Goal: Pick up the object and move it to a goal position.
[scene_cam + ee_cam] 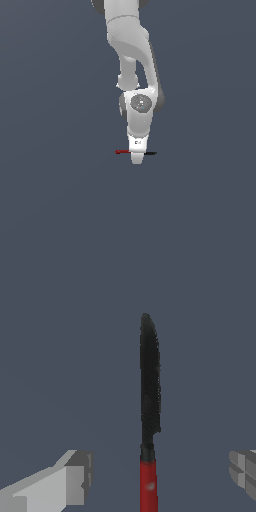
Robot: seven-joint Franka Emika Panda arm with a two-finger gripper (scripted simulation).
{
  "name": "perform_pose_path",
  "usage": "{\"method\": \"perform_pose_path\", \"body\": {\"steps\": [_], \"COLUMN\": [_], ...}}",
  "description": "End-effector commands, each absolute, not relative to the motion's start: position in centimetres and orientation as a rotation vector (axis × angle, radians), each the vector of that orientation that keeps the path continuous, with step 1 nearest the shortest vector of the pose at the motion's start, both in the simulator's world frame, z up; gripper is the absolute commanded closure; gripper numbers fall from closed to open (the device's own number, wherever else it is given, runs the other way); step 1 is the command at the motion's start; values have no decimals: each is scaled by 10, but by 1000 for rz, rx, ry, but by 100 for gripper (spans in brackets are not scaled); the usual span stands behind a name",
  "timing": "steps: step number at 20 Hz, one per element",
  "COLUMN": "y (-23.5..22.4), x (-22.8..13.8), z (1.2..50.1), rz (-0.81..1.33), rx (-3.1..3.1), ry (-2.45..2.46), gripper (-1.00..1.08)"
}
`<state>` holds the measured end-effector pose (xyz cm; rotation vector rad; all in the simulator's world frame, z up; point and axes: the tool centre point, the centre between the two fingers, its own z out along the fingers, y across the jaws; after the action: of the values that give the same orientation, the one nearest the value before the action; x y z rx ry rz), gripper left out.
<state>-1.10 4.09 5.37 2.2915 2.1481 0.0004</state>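
- Knife (149,406): black blade, red handle; lies flat on the grey counter (55,200), directly under the arm (132,45).
- Pincer (136,159): open, one finger (65,483) on either side of the handle, neither touching it; apparently centred there so that closing would clamp the handle.
- Goal position: no marker visible.

Both renders are dim and evenly lit against a flat grey-blue backdrop, with no cast shadows. Soft shading rounds the white arm (134,45). A small glint sits on the stick (149,421). Edges look coarse and pixelated.
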Motion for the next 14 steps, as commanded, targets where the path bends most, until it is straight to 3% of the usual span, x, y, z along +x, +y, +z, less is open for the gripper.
{"method": "perform_pose_path", "body": {"steps": [1, 13, 14], "y": [41, 41, 41], "x": [-12, -11, -11], "z": [46, 8, 8], "rz": [-1, -1, -1], "rx": [2291, 2287, 2287], "ry": [2150, 2154, 2154], "gripper": [-92, -92, 108]}}
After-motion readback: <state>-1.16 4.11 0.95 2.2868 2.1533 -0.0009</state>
